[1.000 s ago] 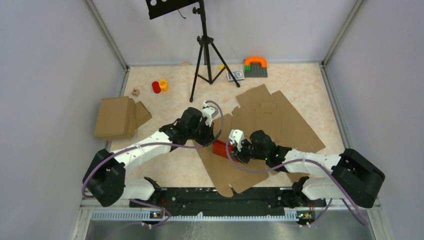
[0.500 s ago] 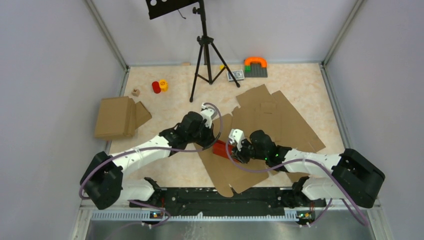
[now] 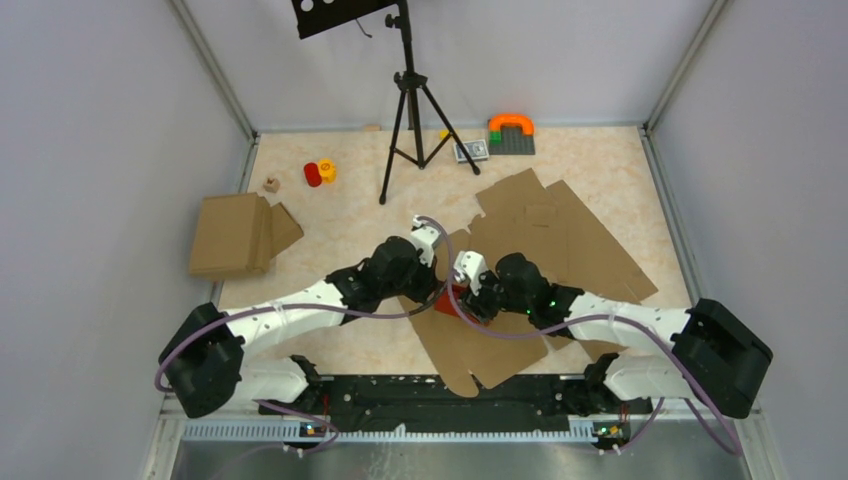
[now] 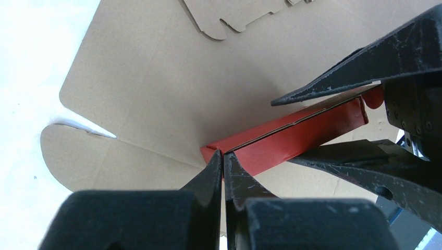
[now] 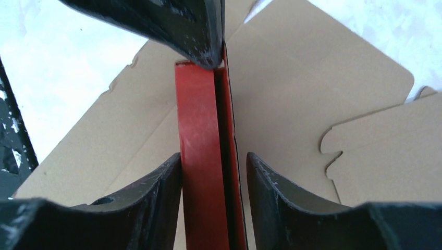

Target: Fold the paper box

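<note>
The paper box [image 3: 447,301] is a narrow bright red card box, held on edge just above a brown cardboard sheet. My right gripper [image 3: 463,297] is closing around its right end. In the right wrist view the box [image 5: 200,156] runs between the two fingers of the right gripper [image 5: 213,162], tight on the left finger, with a hair of gap at the right. My left gripper [image 3: 438,289] is shut, with its tips against the box's far left end. In the left wrist view the left gripper's closed tips [image 4: 223,158] meet the box [image 4: 302,134] at the seam of its end.
Large flat brown cardboard cut-outs [image 3: 545,235] lie under and behind the grippers, one reaching the near edge [image 3: 470,350]. A folded brown cardboard box [image 3: 235,235] sits at the left. A tripod [image 3: 405,110], red and yellow items [image 3: 320,172] and a toy block plate [image 3: 511,133] stand at the back.
My left arm has barely moved and its gripper is still at the red box's left end. The right gripper with the box and the cardboard below have shifted slightly.
</note>
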